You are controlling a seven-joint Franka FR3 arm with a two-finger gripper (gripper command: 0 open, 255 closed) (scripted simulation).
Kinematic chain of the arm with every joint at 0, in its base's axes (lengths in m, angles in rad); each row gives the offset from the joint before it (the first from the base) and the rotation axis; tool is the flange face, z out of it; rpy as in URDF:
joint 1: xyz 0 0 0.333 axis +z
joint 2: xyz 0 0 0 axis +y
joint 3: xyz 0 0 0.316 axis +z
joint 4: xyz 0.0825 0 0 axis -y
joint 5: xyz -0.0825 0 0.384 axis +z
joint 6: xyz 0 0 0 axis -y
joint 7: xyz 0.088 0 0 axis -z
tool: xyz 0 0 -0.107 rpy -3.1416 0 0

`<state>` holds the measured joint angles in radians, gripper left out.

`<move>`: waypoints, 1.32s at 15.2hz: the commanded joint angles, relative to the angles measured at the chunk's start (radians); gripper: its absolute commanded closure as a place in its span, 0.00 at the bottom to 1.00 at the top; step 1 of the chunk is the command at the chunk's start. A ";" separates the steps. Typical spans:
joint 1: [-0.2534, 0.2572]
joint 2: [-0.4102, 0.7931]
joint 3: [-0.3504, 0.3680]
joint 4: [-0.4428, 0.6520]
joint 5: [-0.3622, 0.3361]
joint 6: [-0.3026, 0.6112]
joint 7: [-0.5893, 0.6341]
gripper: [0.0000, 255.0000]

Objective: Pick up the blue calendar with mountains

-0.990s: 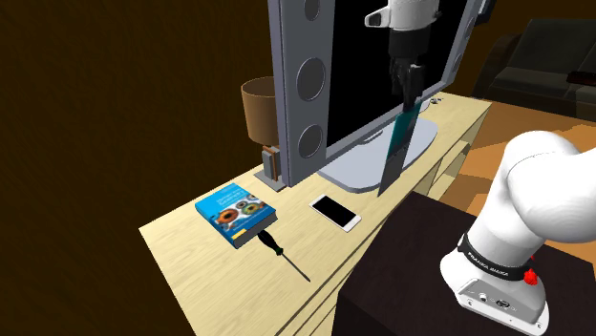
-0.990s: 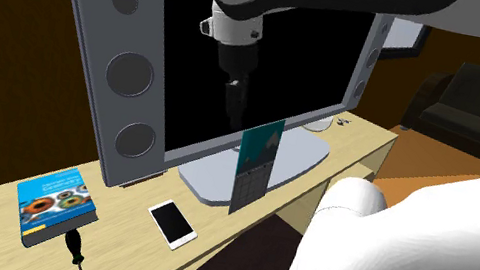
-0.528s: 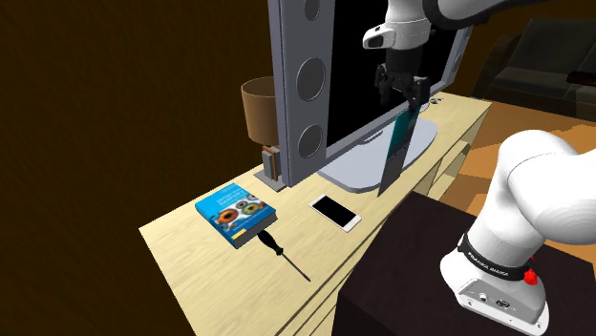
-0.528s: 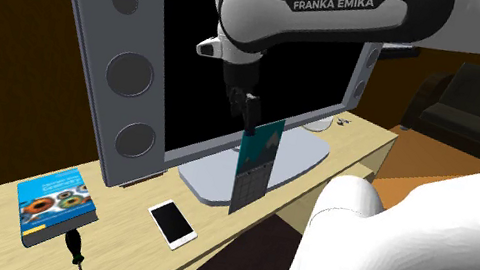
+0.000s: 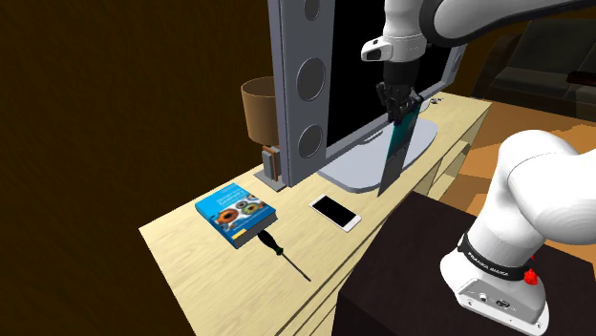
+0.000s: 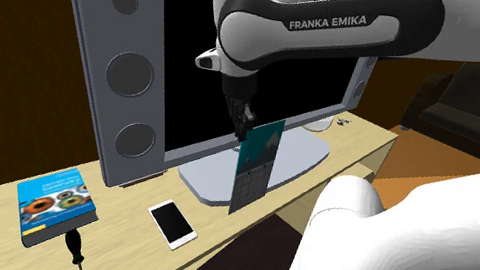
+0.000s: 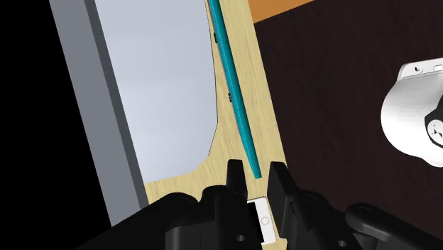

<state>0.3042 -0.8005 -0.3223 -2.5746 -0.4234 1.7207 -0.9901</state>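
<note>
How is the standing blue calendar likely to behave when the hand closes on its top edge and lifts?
The calendar shows edge-on as a thin sheet, so it is probably light and may flex. It stands tall on a narrow foot near the front edge of the table, so a nudge from the open hand could tip it.

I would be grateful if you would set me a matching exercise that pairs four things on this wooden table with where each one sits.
Things:
1. teal upright calendar
2. blue book with circles on its cover
3. white smartphone
4. black-handled screwdriver

Places:
A. lies flat between the book and the grey monitor base
B. stands on edge directly under the black tool
C. lies with its handle beside the book's corner
D. lies furthest toward the shoulder view's left of the four

Pairs: 1-B; 2-D; 3-A; 4-C
</note>
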 commanded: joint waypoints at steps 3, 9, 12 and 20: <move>0.000 0.000 0.000 -0.001 0.000 0.001 0.000 1.00; 0.002 0.002 0.005 0.026 0.006 -0.024 -0.007 1.00; 0.005 0.002 0.014 0.066 0.015 -0.062 -0.015 1.00; 0.012 0.015 0.037 0.177 0.036 -0.160 -0.036 1.00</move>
<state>0.3159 -0.7844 -0.2887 -2.4125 -0.3894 1.5774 -1.0217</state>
